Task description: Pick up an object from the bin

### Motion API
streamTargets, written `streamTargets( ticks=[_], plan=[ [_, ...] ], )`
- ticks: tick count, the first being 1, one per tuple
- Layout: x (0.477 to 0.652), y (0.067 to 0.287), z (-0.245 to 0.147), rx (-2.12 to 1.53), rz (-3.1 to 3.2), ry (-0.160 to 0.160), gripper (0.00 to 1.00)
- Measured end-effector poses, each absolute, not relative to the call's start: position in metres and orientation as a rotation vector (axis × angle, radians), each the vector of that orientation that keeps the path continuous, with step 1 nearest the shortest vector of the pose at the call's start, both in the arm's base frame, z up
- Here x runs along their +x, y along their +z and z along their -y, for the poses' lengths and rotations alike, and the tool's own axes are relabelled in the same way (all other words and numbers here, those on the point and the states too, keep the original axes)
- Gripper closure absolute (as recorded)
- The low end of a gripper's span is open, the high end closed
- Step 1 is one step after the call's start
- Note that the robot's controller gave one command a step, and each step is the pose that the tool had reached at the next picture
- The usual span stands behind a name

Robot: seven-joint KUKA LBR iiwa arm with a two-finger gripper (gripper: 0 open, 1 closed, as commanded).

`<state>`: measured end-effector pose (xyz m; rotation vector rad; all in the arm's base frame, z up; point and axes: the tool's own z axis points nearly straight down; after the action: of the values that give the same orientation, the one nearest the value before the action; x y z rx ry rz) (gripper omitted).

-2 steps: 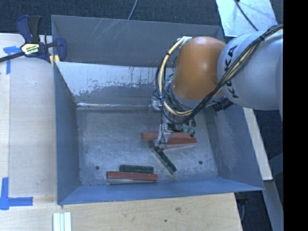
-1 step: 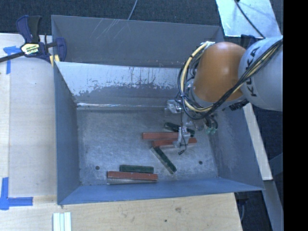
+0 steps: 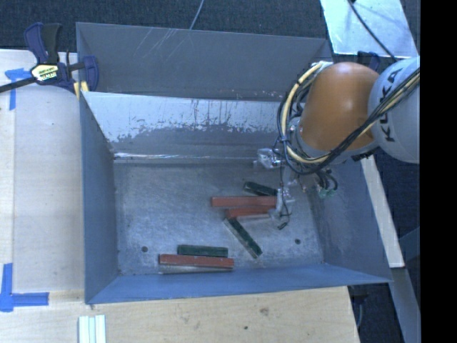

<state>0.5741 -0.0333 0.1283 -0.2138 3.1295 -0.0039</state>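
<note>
My gripper (image 3: 284,207) reaches down at the right of the bin floor, its fingertips at the right end of a reddish-brown flat bar (image 3: 241,204). A dark green stick (image 3: 243,237) lies slanted just below that bar. A short dark piece (image 3: 258,189) lies just above the bar, beside the fingers. Whether the fingers are round the bar I cannot make out.
Near the bin's front wall lie another reddish-brown bar (image 3: 196,262) and a dark green bar (image 3: 202,251) side by side. The left edge of the floor is bare metal. The arm's orange dome hangs over the right wall.
</note>
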Motion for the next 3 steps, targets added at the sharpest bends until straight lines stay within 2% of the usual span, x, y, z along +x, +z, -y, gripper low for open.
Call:
streamTargets(
  ticks=[1, 2, 3],
  plan=[
    [0.577, 0.111, -0.002, -0.118, -3.137, 0.000, 0.00],
    [0.587, 0.076, 0.017, 0.205, -3.131, 0.001, 0.00],
    [0.581, 0.075, 0.010, 0.022, -3.128, -0.005, 1.00]
  ],
)
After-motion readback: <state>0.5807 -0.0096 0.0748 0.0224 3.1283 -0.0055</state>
